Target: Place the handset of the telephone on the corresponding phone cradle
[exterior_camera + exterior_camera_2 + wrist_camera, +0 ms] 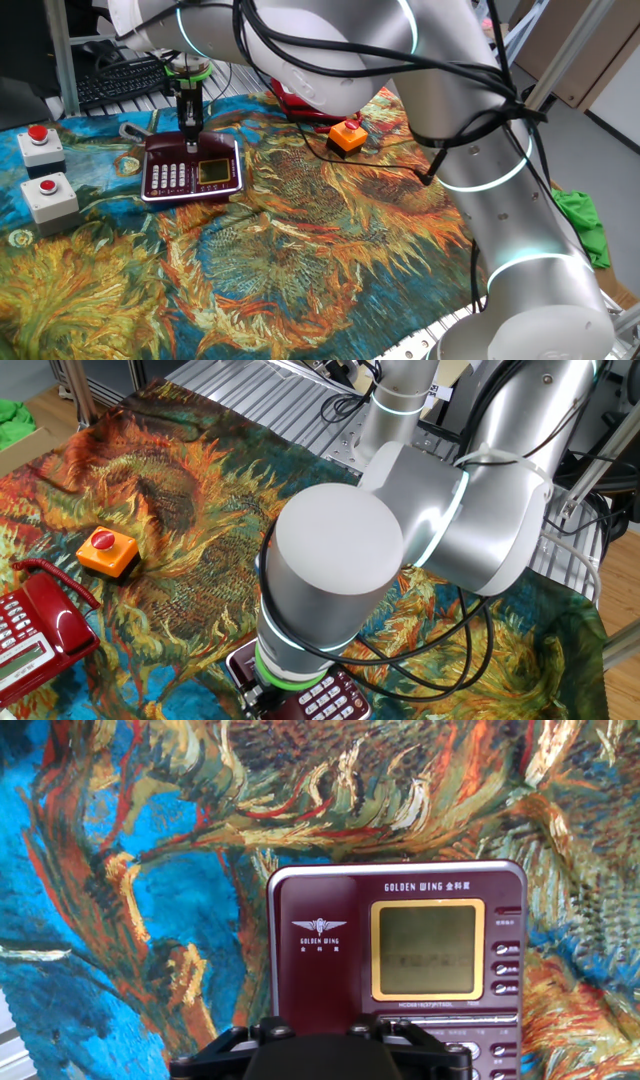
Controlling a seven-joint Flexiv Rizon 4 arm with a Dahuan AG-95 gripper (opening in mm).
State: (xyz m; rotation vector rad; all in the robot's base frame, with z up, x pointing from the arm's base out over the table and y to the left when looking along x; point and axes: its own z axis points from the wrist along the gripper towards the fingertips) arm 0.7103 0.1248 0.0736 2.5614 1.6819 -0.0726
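Maroon plastic is all I have to go on. The slim dark maroon handset (190,146) shows as a dark shape under my two-finger gripper (188,128), along the far edge of the flat maroon phone cradle with white keys and a yellowish display (192,170). From one fixed view it seems to lie on or just above that edge. I cannot tell whether it is seated, or whether my fingers are clamped on it or merely standing around it.

I judge the handset to be light, stiff and rather smooth, so it could swivel in a narrow grip. The sensible place to hold it is the slim middle, between the two thicker ends, so neither end droops. A grey loop (131,130) beside the cradle may be its cord. If so, it will tug sideways and could drag the light cradle across the sunflower-printed cloth (330,260).

Much is hidden. In the other fixed view my own silver arm (400,520) covers the gripper, and only a corner of the cradle peeks out below it. The hand view shows the cradle's display and logo clearly, but the black bulk of my tool fills the bottom edge and hides both the fingertips and part of the handset. The cradle's lower keys are cut off there too. The bright red telephone (35,630) and the orange box with a red button (107,550) sit well apart from it.
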